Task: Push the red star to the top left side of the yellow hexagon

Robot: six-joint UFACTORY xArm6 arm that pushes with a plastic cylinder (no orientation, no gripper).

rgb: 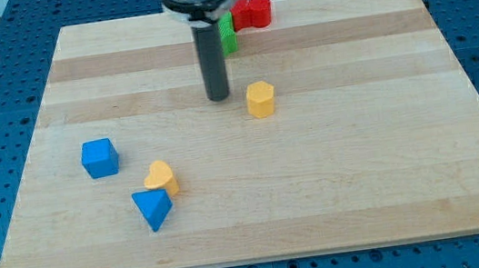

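My tip rests on the worktop just left of the yellow hexagon, a little above its level and not touching it. There is no hand on this rig, only the rod, so nothing is held. The red star sits at the frame's top edge, near the green block, which the rod partly hides. I judge the star must travel down and left, so my tip needs to get above it first.
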